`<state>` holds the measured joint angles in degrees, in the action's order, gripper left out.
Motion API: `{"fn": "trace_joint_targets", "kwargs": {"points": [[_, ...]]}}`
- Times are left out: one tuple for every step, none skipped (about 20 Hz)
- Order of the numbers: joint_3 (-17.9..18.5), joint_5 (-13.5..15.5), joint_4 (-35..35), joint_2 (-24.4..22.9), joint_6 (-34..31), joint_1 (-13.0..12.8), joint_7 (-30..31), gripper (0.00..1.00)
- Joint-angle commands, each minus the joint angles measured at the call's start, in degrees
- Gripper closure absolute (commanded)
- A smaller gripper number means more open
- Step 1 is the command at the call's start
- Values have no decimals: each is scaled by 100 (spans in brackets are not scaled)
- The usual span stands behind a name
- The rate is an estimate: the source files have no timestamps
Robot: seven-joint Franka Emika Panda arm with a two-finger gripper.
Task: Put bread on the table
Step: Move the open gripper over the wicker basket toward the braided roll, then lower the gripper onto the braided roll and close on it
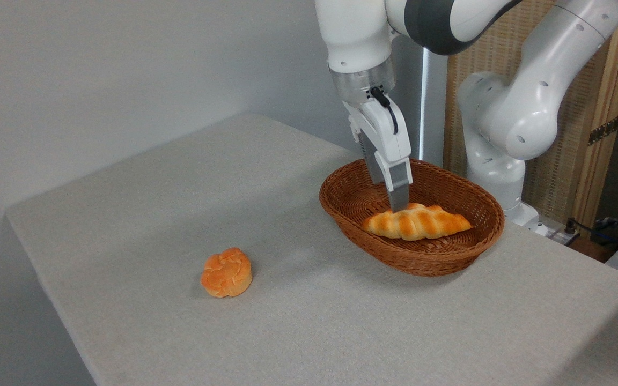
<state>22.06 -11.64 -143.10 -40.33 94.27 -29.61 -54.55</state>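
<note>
Inside the wicker basket [341,206], the bread [417,221] lies lengthwise, tapered ends pointing left and right; the gripper [395,206] is just above its back edge, fingers open.

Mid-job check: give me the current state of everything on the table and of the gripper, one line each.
bread: lying in the basket, not yet on the table.
basket: upright on the table, holding only the bread.
round bun: resting on the table, left of the basket, clear of it.
gripper: lowered into the basket, fingertips just above the bread's top; open, gripping nothing.
table: grey cloth, carrying the basket and bun.
</note>
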Motion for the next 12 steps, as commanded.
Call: {"fn": "trace_joint_targets", "kwargs": {"points": [[149, -233, -174, -177, -57, -80, -643, 0], [184, -294, -174, -169, -49, -80, -697, 0], [202, -399, -192, -160, -49, -89, -724, 0], [211, -426, -244, -151, -31, -98, -750, 0], [211, -426, -271, -151, -14, -107, -768, 0], [220, -418, -323, -142, 30, -150, -777, 0], [220, -418, -394, -134, 109, -177, -777, 0], [220, -426, -481, -133, 205, -177, -777, 0], [220, -426, -569, -133, 258, -177, -777, 0], [220, -426, -631, -133, 276, -203, -777, 0], [211, -418, -649, -133, 277, -212, -777, 0], [220, -418, -658, -133, 277, -212, -777, 0]]}}
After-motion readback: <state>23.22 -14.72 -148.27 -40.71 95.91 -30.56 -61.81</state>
